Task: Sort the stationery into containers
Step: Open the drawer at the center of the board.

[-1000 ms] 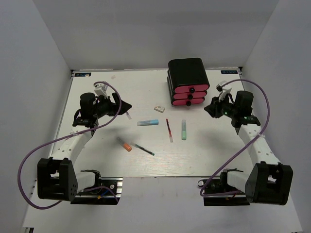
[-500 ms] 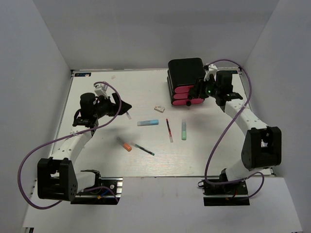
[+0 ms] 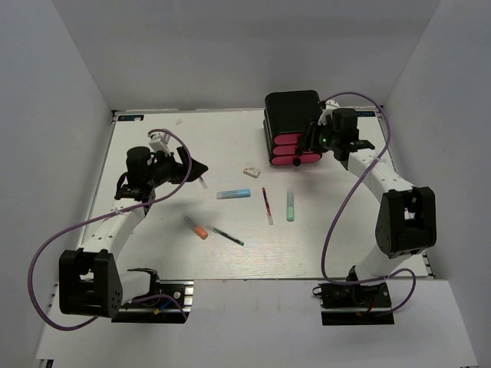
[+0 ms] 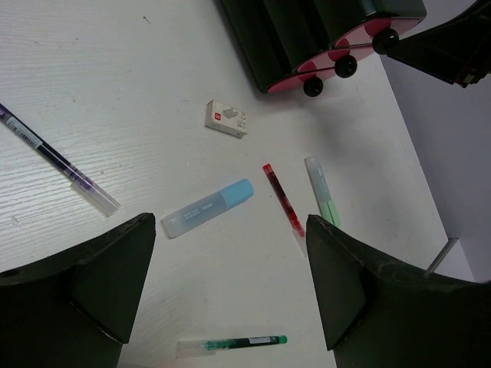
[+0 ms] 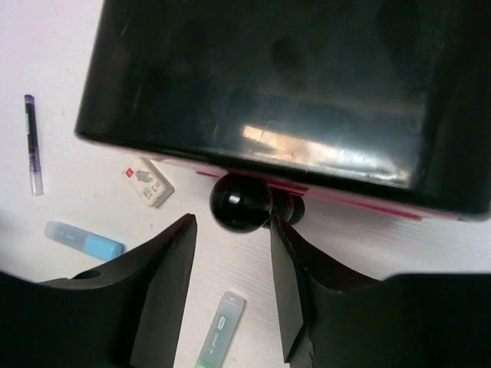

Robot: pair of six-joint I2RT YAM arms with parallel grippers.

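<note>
The glossy black case [image 3: 292, 110] holds three pink-red drawers [image 3: 295, 150] with black knobs, all shut. My right gripper [image 3: 314, 141] is open at the drawer fronts. In the right wrist view its fingertips [image 5: 232, 230] stand either side of the top knob [image 5: 241, 201], just below it. My left gripper [image 3: 201, 167] is open and empty over the table's left side. Between the arms lie a light blue marker [image 3: 233, 194], a red pen [image 3: 266, 205], a pale green marker [image 3: 291, 205], a teal pen [image 3: 228, 236], an orange-capped pen [image 3: 196, 228] and a white block [image 3: 251, 172].
A purple pen [image 3: 202, 182] lies just under my left gripper; it also shows in the left wrist view [image 4: 57, 159]. White walls close the table on three sides. The case stands at the back right.
My right arm swung from the table's right side to the drawer fronts and settled at the top knob. The left arm and the stationery have not moved.
</note>
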